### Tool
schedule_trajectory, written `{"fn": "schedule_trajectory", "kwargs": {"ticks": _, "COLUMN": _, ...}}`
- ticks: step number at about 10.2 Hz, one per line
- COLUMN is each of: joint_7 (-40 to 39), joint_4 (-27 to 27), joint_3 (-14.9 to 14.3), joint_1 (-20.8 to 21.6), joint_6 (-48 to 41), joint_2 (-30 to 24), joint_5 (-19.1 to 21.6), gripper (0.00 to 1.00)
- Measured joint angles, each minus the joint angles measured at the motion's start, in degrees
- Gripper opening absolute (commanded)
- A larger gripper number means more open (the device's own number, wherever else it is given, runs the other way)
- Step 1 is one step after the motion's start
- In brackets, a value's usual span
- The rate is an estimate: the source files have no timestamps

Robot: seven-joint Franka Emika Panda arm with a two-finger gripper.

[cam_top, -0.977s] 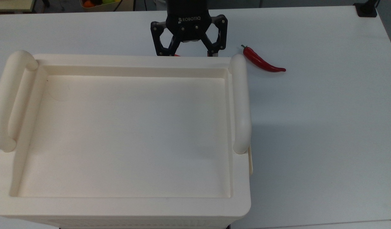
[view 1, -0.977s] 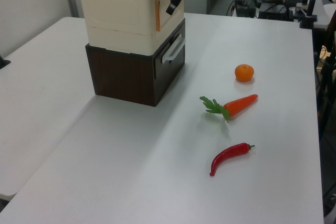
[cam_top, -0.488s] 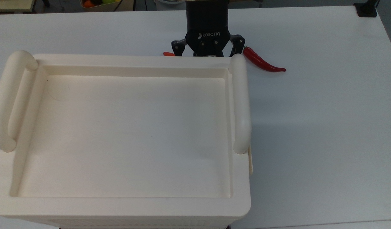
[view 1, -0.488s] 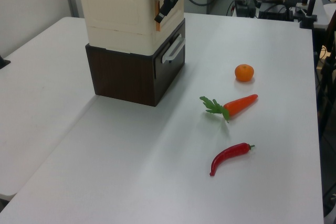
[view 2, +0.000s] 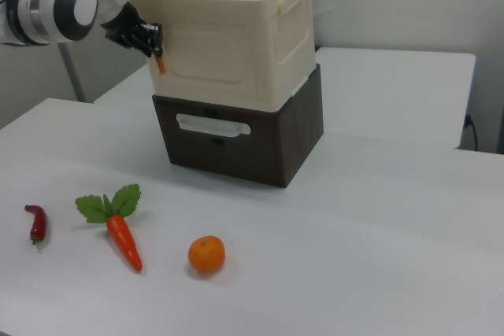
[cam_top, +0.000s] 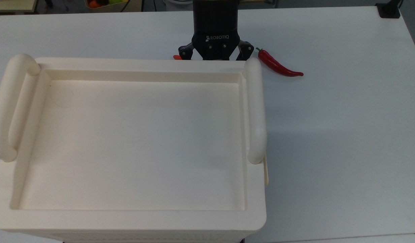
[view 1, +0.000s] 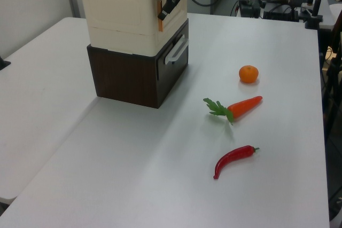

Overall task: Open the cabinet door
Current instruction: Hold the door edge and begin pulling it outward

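The gripper [view 2: 151,40] has come across in the last second. It was beside the upper part of the cream cabinet [view 2: 293,45], spread wide. It then moved toward the top view's right, and in the last half second it has barely shifted. It now sits against the free edge of the cabinet door [view 2: 206,53]. The narrow orange tab [view 2: 161,61] on that edge is directly under and touching its tip. Whether it has clamped on the tab or only rests against it cannot be told from these views. The door extends away from the gripper toward the right view's right. It lies flush in the cabinet's front with no gap at its edge, so it is still shut. The dark drawer unit [view 2: 295,139] that carries the cabinet is below the gripper. The red chilli [cam_top: 278,65] lies on the white table [cam_top: 346,135] just off to the gripper's side, toward the top view's right. Judging by this, the approach is finished and the task is at the grasp. The pull that would swing the door outward on its far edge has not yet begun. A poor hold on so thin a tab could slip.
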Motion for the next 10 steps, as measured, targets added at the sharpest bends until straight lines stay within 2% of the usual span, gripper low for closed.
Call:
{"fn": "schedule_trajectory", "kwargs": {"ticks": 1, "joint_7": 0.0, "joint_4": 0.0, "joint_3": -0.2, "joint_1": 0.0, "joint_6": 0.0, "joint_2": 0.0, "joint_5": -0.2, "gripper": 0.01}}
{"fn": "schedule_trajectory", "kwargs": {"ticks": 2, "joint_7": 0.0, "joint_4": 0.0, "joint_3": -0.3, "joint_1": 0.1, "joint_6": 0.0, "joint_2": 0.0, "joint_5": -0.1, "gripper": 0.00}}
{"fn": "schedule_trajectory", "kwargs": {"ticks": 7, "joint_7": 0.5, "joint_4": -0.2, "joint_3": -0.4, "joint_1": 0.2, "joint_6": 0.0, "joint_2": -0.3, "joint_5": -0.1, "gripper": 0.00}}
{"fn": "schedule_trajectory", "kwargs": {"ticks": 10, "joint_7": -0.2, "joint_4": -3.4, "joint_3": -0.4, "joint_1": 0.3, "joint_6": -0.6, "joint_2": -2.9, "joint_5": 0.1, "gripper": 0.00}}
